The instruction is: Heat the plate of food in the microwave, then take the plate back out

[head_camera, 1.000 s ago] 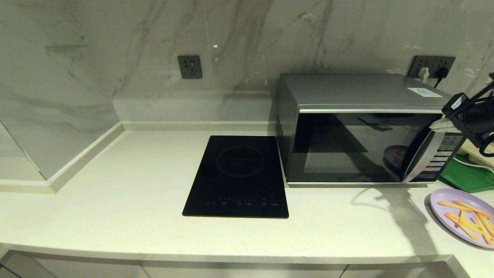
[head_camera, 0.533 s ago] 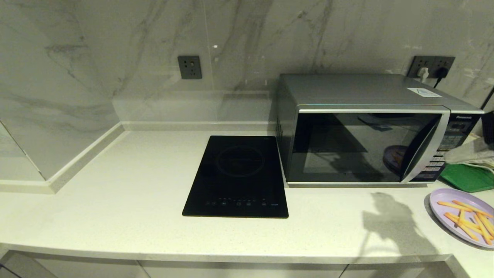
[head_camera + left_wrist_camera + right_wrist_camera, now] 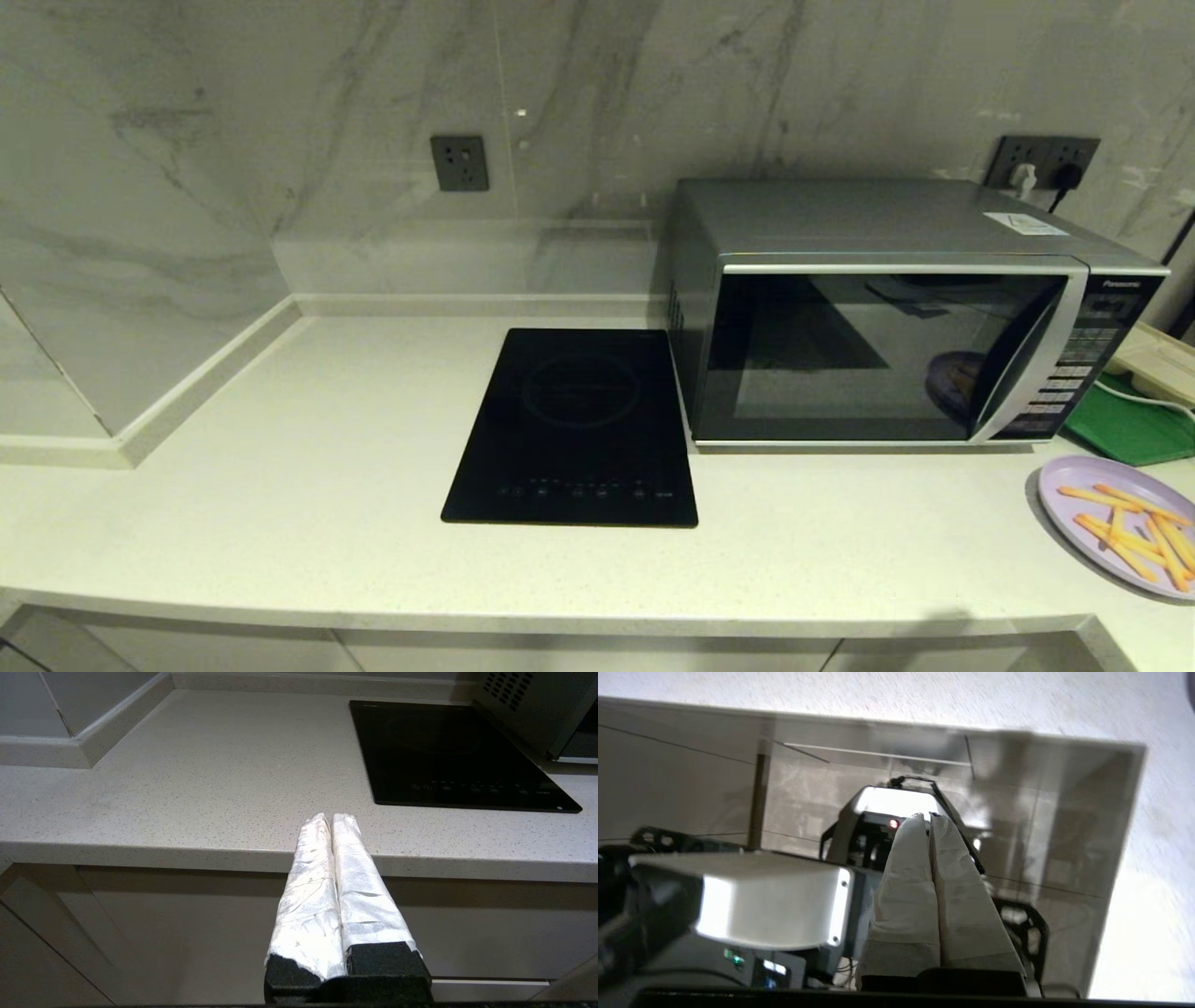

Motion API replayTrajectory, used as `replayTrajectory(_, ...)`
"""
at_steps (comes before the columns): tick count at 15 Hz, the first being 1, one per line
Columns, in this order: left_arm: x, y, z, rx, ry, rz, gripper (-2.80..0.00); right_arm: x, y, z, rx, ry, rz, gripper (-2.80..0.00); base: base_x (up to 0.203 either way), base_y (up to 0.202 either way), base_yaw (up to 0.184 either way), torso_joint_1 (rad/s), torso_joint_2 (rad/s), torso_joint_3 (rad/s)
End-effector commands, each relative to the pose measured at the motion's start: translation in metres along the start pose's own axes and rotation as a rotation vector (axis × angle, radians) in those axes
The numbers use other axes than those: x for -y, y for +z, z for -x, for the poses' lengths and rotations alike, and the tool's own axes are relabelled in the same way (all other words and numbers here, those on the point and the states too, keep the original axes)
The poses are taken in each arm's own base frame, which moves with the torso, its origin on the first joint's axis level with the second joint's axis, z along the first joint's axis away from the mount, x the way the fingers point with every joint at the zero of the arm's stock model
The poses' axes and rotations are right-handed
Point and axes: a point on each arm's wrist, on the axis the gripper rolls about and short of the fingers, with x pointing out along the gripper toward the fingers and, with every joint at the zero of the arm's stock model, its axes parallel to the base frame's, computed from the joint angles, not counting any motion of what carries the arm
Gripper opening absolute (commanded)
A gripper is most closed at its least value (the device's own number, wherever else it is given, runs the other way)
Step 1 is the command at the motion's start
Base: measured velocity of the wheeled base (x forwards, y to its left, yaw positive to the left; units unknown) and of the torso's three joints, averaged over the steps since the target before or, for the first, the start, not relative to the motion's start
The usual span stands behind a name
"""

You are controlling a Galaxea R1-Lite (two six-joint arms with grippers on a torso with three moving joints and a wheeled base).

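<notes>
The plate of food (image 3: 1111, 523), pale lilac with orange-yellow sticks, lies on the counter at the far right front. The silver-grey microwave (image 3: 887, 317) stands behind it with its dark glass door closed. Neither arm shows in the head view. My left gripper (image 3: 331, 817) is shut and empty, parked in front of the counter's front edge, left of the hob. My right gripper (image 3: 926, 815) is shut and empty too, raised well above counter height and pointing toward the robot's base, away from the plate.
A flat black induction hob (image 3: 574, 425) lies left of the microwave. A green tray (image 3: 1134, 429) sits behind the plate, with a white power strip (image 3: 1158, 359) on it. Wall sockets (image 3: 1046, 161) are behind the microwave. A raised ledge (image 3: 187, 383) bounds the counter's left end.
My right arm, which was in front of the microwave's button panel a second ago, has drawn back to the right and left the head view. Its shadow on the counter is gone.
</notes>
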Motion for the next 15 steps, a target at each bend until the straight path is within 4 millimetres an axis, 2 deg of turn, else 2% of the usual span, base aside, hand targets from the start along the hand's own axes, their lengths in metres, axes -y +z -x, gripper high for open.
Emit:
replayTrajectory(1, 0.000, 0.000, 0.000, 0.001, 0.000, 0.000, -2.80, 0.012, -0.051, 0.046, 0.124, -0.019, -0.008, -2.80, 0.000, 0.000, 0.000, 0.000, 0.00, 0.000)
replayTrajectory(4, 0.000, 0.000, 0.000, 0.001, 0.000, 0.001, -2.80, 0.021, -0.105, 0.071, 0.255, -0.133, -0.080, -2.80, 0.000, 0.000, 0.000, 0.000, 0.00, 0.000)
replayTrajectory(7, 0.000, 0.000, 0.000, 0.001, 0.000, 0.000, -2.80, 0.020, -0.164, 0.074, 0.375, -0.236, -0.088, -2.80, 0.000, 0.000, 0.000, 0.000, 0.00, 0.000)
replayTrajectory(9, 0.000, 0.000, 0.000, 0.001, 0.000, 0.000, -2.80, 0.024, -0.201, 0.067, 0.430, -0.250, -0.075, -2.80, 0.000, 0.000, 0.000, 0.000, 0.00, 0.000)
replayTrajectory(12, 0.000, 0.000, 0.000, 0.001, 0.000, 0.001, -2.80, 0.030, -0.240, 0.055, 0.490, -0.250, -0.059, -2.80, 0.000, 0.000, 0.000, 0.000, 0.00, 0.000)
replayTrajectory(15, 0.000, 0.000, 0.000, 0.001, 0.000, 0.000, -2.80, 0.038, -0.278, 0.035, 0.546, -0.265, -0.008, -2.80, 0.000, 0.000, 0.000, 0.000, 0.00, 0.000)
